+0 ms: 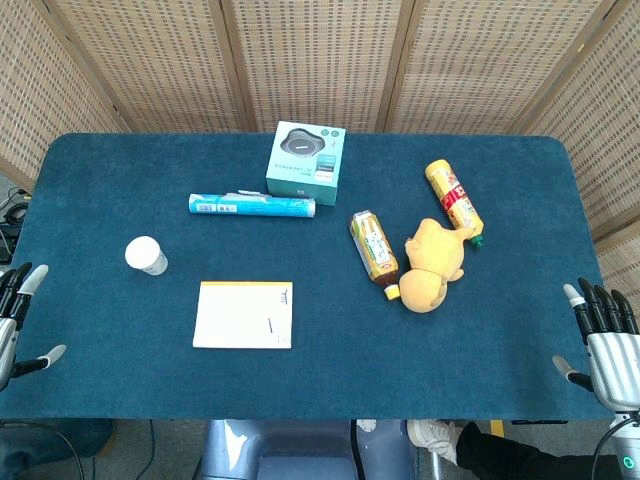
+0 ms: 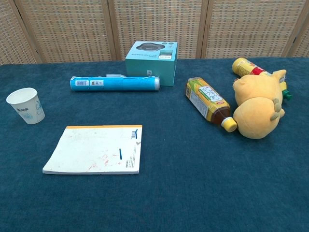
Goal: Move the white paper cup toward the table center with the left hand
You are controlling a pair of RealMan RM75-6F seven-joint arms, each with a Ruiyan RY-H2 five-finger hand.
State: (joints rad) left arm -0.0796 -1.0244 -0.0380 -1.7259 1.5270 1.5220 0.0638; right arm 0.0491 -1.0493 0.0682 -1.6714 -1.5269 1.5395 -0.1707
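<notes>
Head view: cup (image 1: pixel 146 256) beyond left hand (image 1: pixel 14 318).

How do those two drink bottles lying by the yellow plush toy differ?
The tea bottle has a green-and-yellow label; the far bottle has a yellow-and-red one. The tea bottle's cap is yellow, the far bottle's green. The tea bottle lies in plain view left of the plush toy, which partly hides the far bottle in the chest view. Both lie on their sides.

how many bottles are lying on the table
2. A yellow-labelled tea bottle with a yellow cap lies right of the table's centre, beside the yellow plush toy. A yellow bottle with a red label and green cap lies behind the toy. None seems hidden.
</notes>
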